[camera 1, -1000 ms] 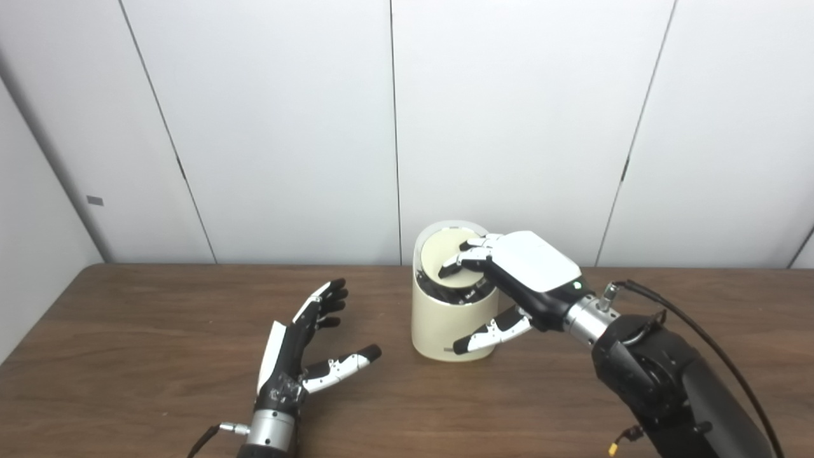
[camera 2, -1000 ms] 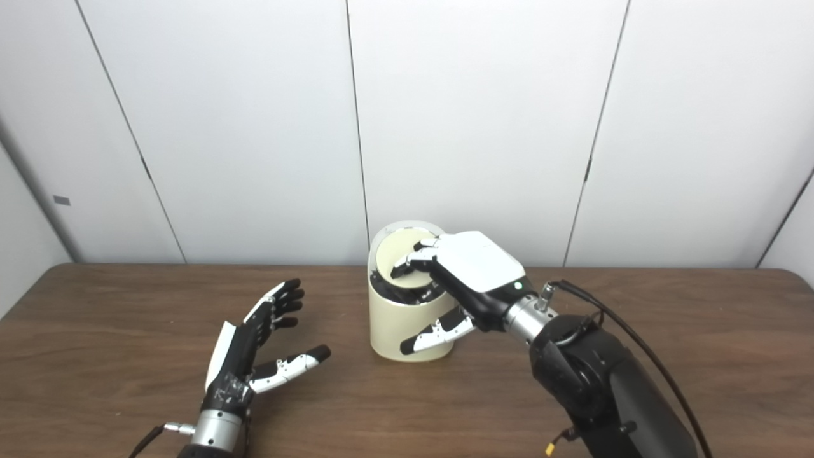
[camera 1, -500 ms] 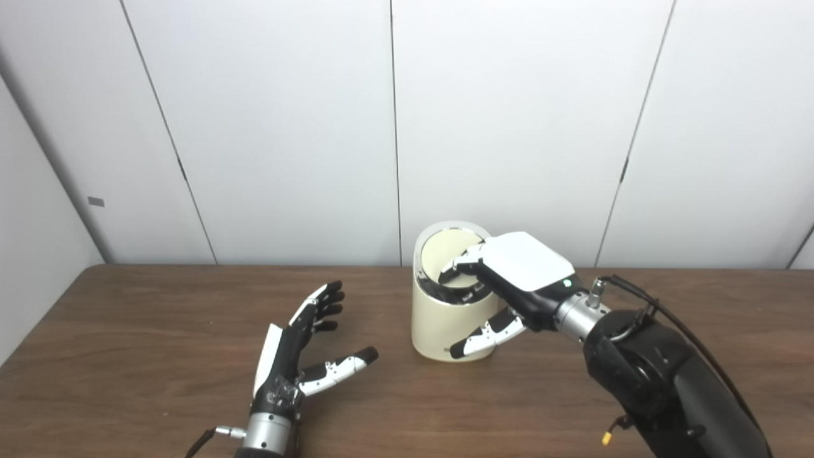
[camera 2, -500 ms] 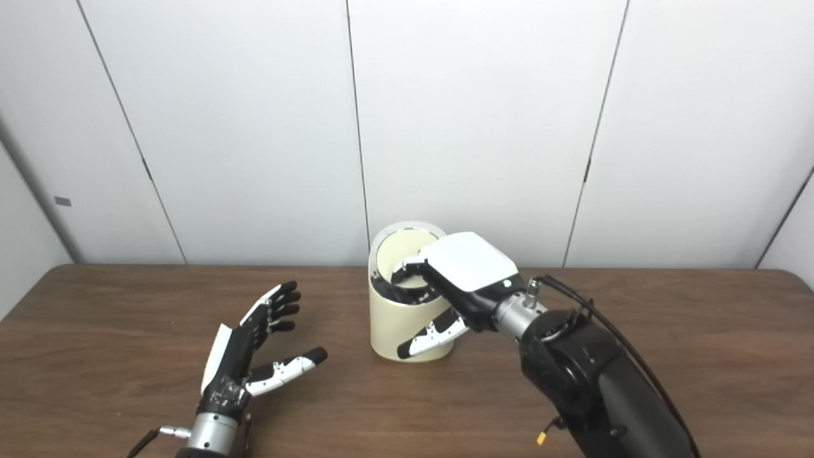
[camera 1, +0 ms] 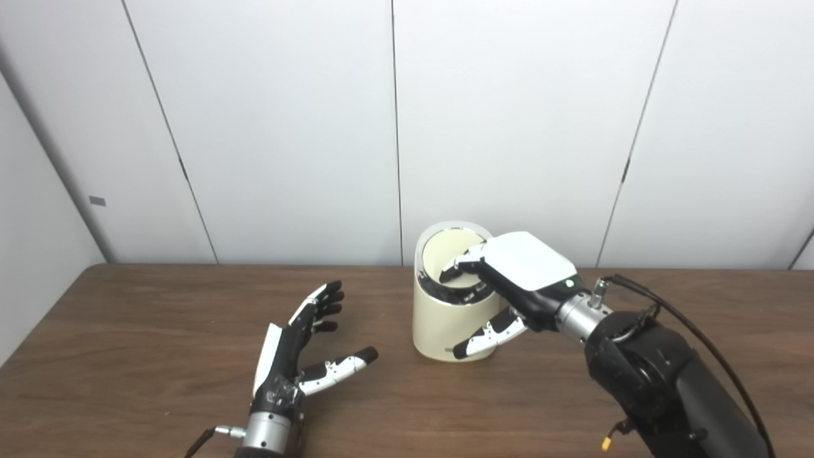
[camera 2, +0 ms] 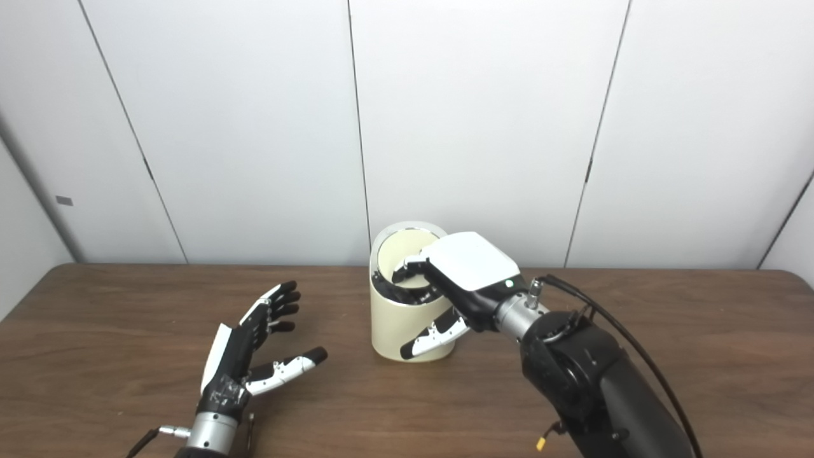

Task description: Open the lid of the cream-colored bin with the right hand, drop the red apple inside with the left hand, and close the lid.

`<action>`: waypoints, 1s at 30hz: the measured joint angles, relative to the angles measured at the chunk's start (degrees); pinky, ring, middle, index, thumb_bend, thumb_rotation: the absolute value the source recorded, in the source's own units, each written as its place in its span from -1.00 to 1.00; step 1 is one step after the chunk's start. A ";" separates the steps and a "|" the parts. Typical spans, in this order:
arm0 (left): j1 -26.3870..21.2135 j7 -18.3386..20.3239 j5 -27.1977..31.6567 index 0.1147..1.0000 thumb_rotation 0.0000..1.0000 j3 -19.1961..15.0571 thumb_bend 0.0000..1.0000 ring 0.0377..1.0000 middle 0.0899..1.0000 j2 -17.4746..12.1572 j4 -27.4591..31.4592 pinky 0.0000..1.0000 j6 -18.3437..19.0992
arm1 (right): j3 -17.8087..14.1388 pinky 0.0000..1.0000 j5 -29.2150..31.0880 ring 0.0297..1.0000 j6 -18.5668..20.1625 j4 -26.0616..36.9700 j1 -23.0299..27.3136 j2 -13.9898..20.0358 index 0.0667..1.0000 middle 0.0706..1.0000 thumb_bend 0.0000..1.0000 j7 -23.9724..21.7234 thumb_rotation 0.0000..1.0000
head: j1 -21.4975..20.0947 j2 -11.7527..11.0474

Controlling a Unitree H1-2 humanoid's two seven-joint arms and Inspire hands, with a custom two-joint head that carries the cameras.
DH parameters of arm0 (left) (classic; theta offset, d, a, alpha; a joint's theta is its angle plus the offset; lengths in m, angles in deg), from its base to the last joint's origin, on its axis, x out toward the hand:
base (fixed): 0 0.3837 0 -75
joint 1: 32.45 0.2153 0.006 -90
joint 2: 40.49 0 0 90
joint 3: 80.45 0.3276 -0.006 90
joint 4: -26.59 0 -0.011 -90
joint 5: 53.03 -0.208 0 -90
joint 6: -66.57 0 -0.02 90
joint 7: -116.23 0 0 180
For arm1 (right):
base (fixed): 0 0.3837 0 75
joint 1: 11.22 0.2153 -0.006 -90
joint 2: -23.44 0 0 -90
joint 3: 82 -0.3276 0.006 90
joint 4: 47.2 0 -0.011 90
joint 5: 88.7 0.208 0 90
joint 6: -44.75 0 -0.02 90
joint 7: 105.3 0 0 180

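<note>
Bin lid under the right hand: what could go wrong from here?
The lid is pushed inward, with the right hand on its front edge. Pushing harder might tip or slide the cream bin, since only the thumb lies along its side. No apple shows anywhere, and the left hand is open and empty: confirm the apple went in before closing.

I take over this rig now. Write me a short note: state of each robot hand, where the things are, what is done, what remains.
Left robot hand: open, empty, held above the table.
Right robot hand: fingers on the lid, thumb against the bin wall.
Lid is pushed inward, so the bin is open. No apple in view; it may already be inside, which I cannot confirm.
Remaining: check for the apple, then close the lid.
</note>
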 measured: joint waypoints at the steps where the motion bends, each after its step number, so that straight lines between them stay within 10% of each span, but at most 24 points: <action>1: 0.00 0.00 0.00 0.75 -0.45 0.01 0.67 0.61 0.66 0.00 0.00 0.43 0.00 | -0.28 0.70 0.60 0.63 -0.90 -0.40 -0.33 -0.06 0.41 0.38 0.27 1.44 -0.13 | 0.00 -0.09; 22: 0.00 -0.03 -0.25 0.74 -0.45 0.14 0.66 0.62 0.66 0.00 -0.06 0.51 -0.03 | -8.29 0.18 4.60 0.53 -4.58 -1.51 -1.76 -1.42 0.40 0.37 0.18 13.35 0.01 | 0.00 -0.53; 30: 0.00 -0.02 -0.16 0.74 -0.46 0.09 0.67 0.62 0.66 -0.09 -0.06 0.49 -0.03 | -14.37 0.18 9.10 0.39 -6.64 -2.01 -6.75 -1.40 0.47 0.45 0.21 20.76 -0.40 | -0.09 -0.53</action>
